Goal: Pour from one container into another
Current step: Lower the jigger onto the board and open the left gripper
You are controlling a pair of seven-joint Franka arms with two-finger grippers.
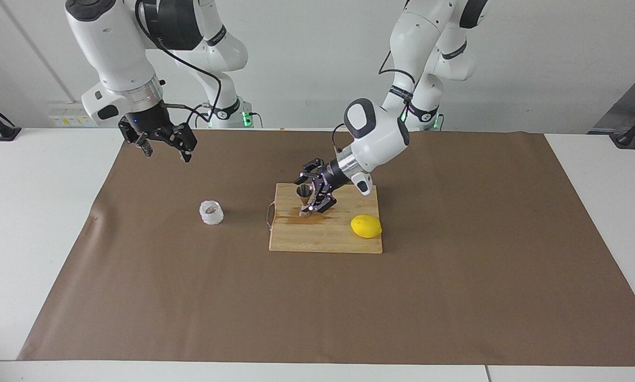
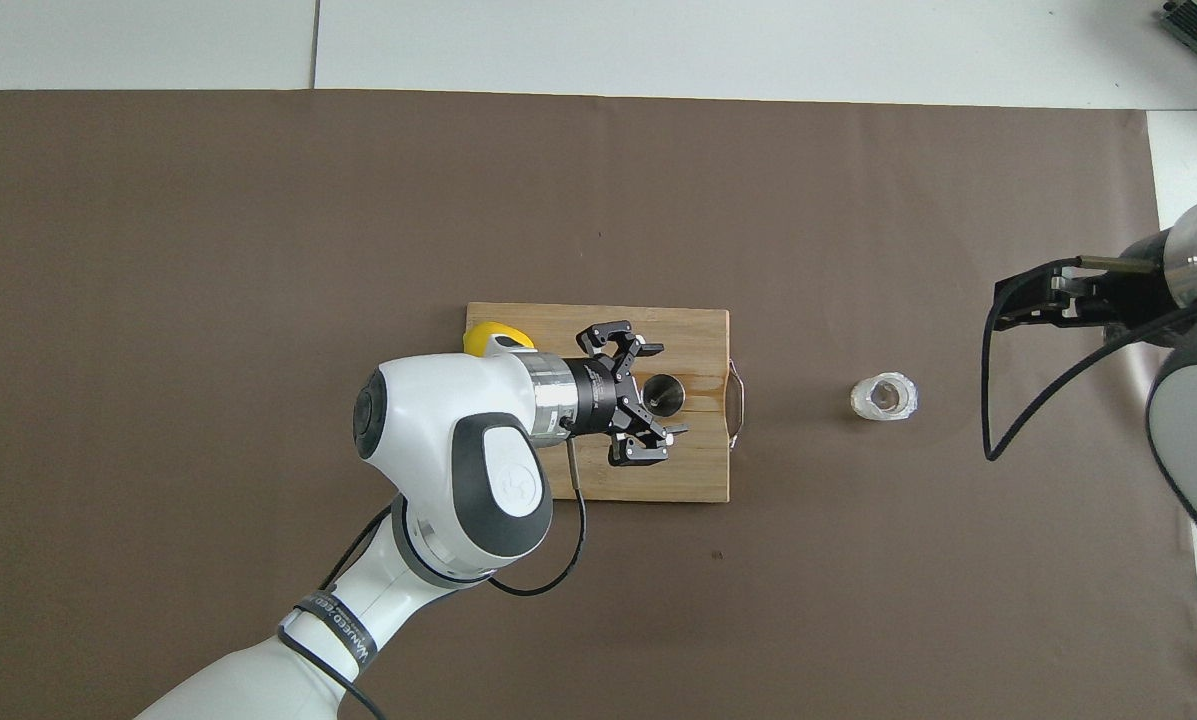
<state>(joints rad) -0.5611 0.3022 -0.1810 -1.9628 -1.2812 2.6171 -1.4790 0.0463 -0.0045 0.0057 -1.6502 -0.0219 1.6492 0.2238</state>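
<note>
Jigger (image 1: 304, 200) stands upright on the wooden cutting board (image 1: 325, 236), centre of frame in the facing view, long axis vertical, mouth up; a wet brown stain spreads on the board round its foot.

Left end effector (image 1: 317, 192) sits around the jigger, fingers spread apart and grasping nothing; the jigger is between its open fingers and stands on its own. I cannot tell whether a finger brushes it.

White crinkly cup (image 1: 211, 212) stands on the brown paper, left of centre in the facing view, well apart from the board, upright, mouth up.

Right end effector (image 1: 163, 142) hangs in the air at upper left of the facing view, released and empty; the arm waits. The cup lies below it, lower in the frame.

Judgement: the right arm is the nearer one to the cup; the coming move turns on it dropping to the cup and carrying it over the jigger's mouth.

Count: one jigger; one cup; one board; one lemon (image 1: 366, 226) on the board's corner; two arms.
</note>
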